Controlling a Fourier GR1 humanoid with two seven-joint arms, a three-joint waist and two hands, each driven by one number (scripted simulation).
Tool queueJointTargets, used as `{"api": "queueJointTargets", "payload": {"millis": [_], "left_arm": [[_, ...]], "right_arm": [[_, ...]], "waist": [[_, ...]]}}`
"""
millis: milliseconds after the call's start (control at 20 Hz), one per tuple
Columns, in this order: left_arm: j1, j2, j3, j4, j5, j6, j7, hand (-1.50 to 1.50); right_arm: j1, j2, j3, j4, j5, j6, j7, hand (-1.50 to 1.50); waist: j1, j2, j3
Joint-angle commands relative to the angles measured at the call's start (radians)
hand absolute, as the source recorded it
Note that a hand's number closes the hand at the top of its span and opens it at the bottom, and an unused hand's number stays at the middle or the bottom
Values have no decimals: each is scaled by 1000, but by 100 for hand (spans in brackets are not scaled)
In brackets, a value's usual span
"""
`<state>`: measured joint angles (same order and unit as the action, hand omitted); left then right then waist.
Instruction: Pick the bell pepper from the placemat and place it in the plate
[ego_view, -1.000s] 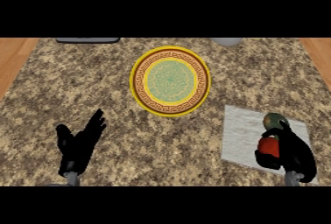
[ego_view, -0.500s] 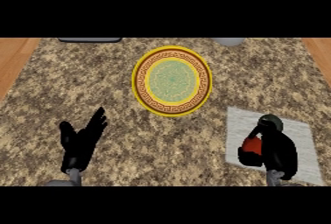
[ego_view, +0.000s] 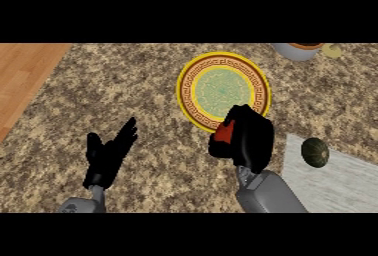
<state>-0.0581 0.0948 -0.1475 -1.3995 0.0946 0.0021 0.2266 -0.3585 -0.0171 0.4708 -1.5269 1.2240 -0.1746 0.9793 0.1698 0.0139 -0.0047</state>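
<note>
Now, right hand (ego_view: 247, 137) fingers curled round red bell pepper (ego_view: 224, 132); left hand (ego_view: 111, 155) fingers relaxed

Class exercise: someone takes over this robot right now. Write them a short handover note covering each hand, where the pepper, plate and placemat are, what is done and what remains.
Right hand: curled round the red bell pepper, at the near edge of the plate.
Left hand: open, resting at the lower left, holding nothing.
Placemat: at the lower right; a dark green round item lies on it.
Done: pepper is off the placemat.
Left: bring it over the plate's middle, set it down, let go.
</note>
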Motion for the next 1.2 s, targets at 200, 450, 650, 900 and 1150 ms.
{"api": "queueJointTargets", "payload": {"millis": [200,450,650,900,1150], "left_arm": [[-27,-7,-22,14,-5,-17,11,0],[-35,-17,-32,9,-14,-7,23,0],[-40,-7,-7,20,-6,-3,19,0],[-35,-17,-3,25,-12,16,10,0],[-41,-13,19,33,-7,26,8,0]], "right_arm": [[-268,17,34,84,148,-177,255,150],[-356,17,-9,117,201,-240,349,150],[-371,17,-28,120,233,-322,397,150],[-377,17,-51,200,333,-399,428,150],[-387,17,-125,281,448,-456,454,150]], "waist": [[29,6,1],[24,4,4],[16,7,5],[-14,10,5],[-50,11,5]]}}
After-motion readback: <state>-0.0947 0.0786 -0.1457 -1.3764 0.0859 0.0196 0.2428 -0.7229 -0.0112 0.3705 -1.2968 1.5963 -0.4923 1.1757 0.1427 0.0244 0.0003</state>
